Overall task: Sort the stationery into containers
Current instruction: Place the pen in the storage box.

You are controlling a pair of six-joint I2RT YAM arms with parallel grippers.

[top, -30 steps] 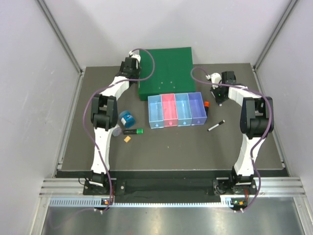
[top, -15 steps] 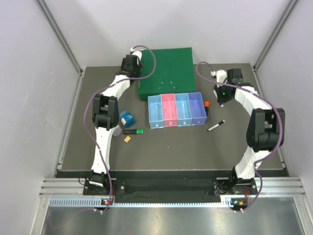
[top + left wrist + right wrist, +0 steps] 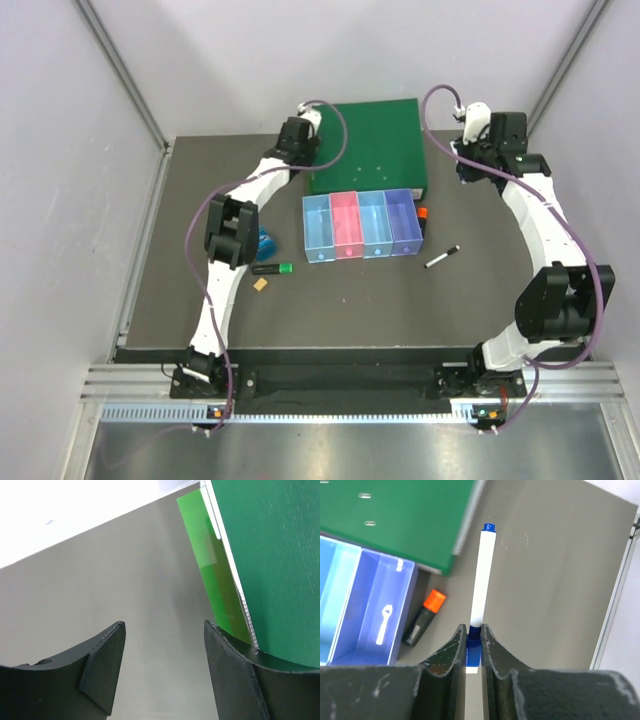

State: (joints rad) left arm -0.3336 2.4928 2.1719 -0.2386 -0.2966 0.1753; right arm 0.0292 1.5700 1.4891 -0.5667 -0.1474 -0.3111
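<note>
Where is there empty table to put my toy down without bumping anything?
The biggest bare patch is the near strip of table, in front of the bins, between the orange block and the black-capped pen. The far-left corner is bare too. It is crowded left of the bins: blue tin, green-capped highlighter; plus the orange-capped highlighter beside the purple bin.

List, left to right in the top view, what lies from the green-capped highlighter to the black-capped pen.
green-capped highlighter → light blue bin → pink bin → second light blue bin → purple bin → orange-capped highlighter → black-capped pen
</note>
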